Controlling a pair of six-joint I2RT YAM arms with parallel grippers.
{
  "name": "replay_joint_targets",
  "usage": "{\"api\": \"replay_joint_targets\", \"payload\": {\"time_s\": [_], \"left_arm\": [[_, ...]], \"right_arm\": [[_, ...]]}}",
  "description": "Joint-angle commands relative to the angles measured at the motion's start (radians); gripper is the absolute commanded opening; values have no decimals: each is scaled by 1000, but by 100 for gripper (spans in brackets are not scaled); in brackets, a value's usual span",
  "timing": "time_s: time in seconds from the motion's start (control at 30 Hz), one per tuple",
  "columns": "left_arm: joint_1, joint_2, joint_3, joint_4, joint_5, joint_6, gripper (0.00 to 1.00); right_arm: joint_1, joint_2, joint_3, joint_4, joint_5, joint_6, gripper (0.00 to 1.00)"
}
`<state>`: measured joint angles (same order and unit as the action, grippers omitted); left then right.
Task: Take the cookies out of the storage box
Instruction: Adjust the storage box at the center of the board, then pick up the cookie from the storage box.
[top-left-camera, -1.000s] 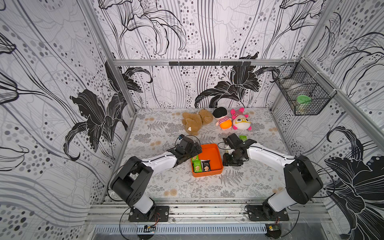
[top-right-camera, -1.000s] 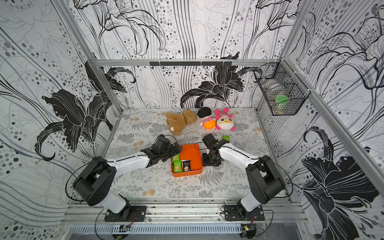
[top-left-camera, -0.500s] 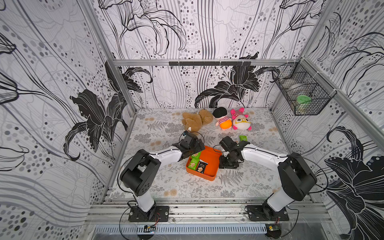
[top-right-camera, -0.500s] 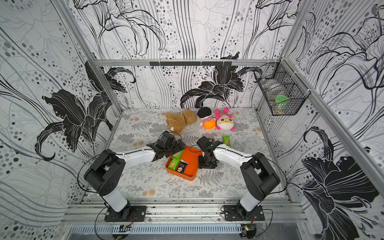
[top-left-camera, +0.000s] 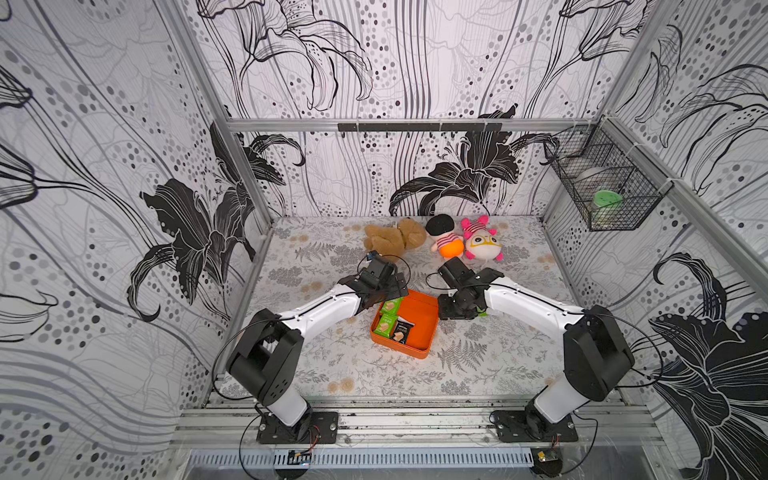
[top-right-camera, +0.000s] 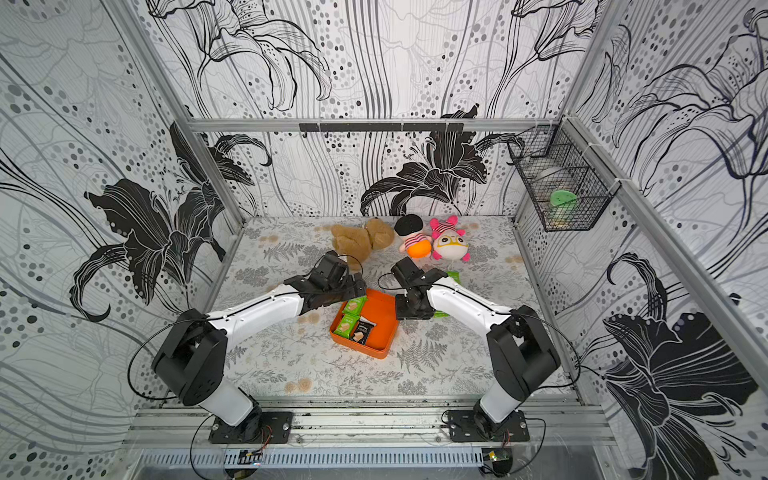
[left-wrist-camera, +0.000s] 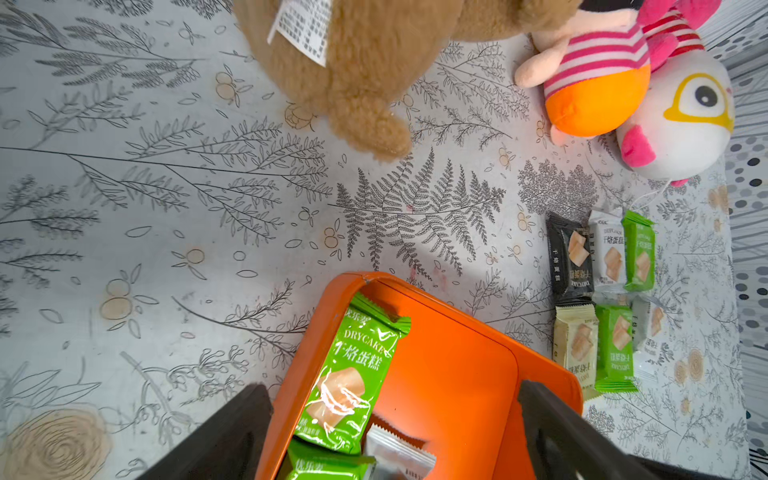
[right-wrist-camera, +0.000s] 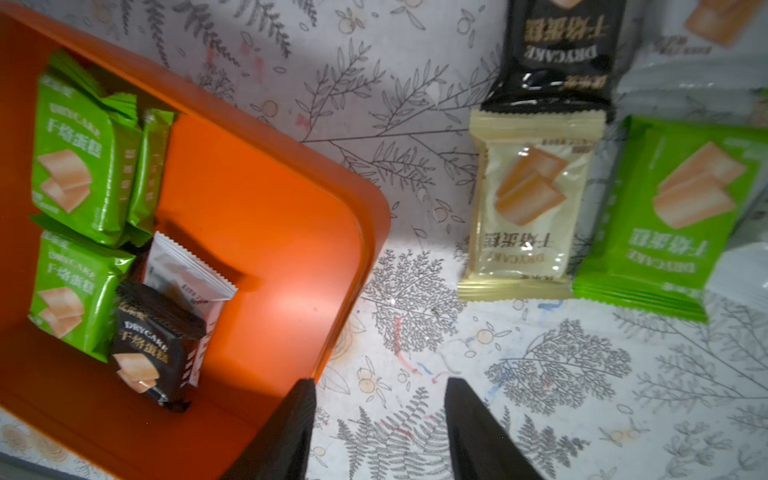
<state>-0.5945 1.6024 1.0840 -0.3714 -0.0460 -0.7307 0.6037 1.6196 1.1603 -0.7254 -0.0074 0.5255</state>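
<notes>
left jaws wide over storage box (left-wrist-camera: 457, 374), right jaws narrowly apart, empty, cookies (left-wrist-camera: 575, 345) and plush toys (left-wrist-camera: 374, 62) nearby

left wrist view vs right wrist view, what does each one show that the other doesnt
Only the left wrist view shows the brown plush, the striped plush and the white and pink plush, plus the open left tool straddling a corner of the storage box. Only the right wrist view clearly shows the black packet in the box and the right tool, parted above the table. Both show the orange storage box, green packets in it, and other packets lying on the table beside it.
</notes>
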Motion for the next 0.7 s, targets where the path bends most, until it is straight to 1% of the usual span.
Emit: {"api": "replay_joint_targets", "payload": {"time_s": [0.0, 0.03, 0.13, 0.2, 0.27, 0.33, 0.4, 0.47, 0.53, 0.67], "left_arm": [[-25, -50, 31, -114, -43, 18, 97], [-44, -61, 40, -143, -51, 15, 97], [-115, -74, 81, -237, -101, 4, 97], [-166, -72, 103, -304, -147, -19, 97], [-231, -73, 103, -336, -199, -31, 98], [-270, -70, 88, -353, -209, -42, 98], [-290, -61, 78, -371, -200, -55, 93], [-306, -52, 74, -378, -183, -54, 90], [-321, -40, 79, -386, -179, -40, 86], [-321, 8, 100, -404, -186, 3, 79]], "right_arm": [[-69, -50, 2, -47, -19, -52, 56], [-88, -62, 1, -47, -34, -64, 56], [-126, -85, -8, -34, -29, -111, 57], [-157, -89, -13, -26, -60, -138, 57], [-177, -95, -29, -3, -81, -165, 57], [-189, -104, -46, 24, -89, -185, 57], [-197, -109, -51, 25, -99, -192, 57], [-199, -126, -61, 30, -110, -190, 57], [-199, -150, -83, 47, -117, -185, 57], [-202, -162, -113, 55, -112, -178, 57]]}}
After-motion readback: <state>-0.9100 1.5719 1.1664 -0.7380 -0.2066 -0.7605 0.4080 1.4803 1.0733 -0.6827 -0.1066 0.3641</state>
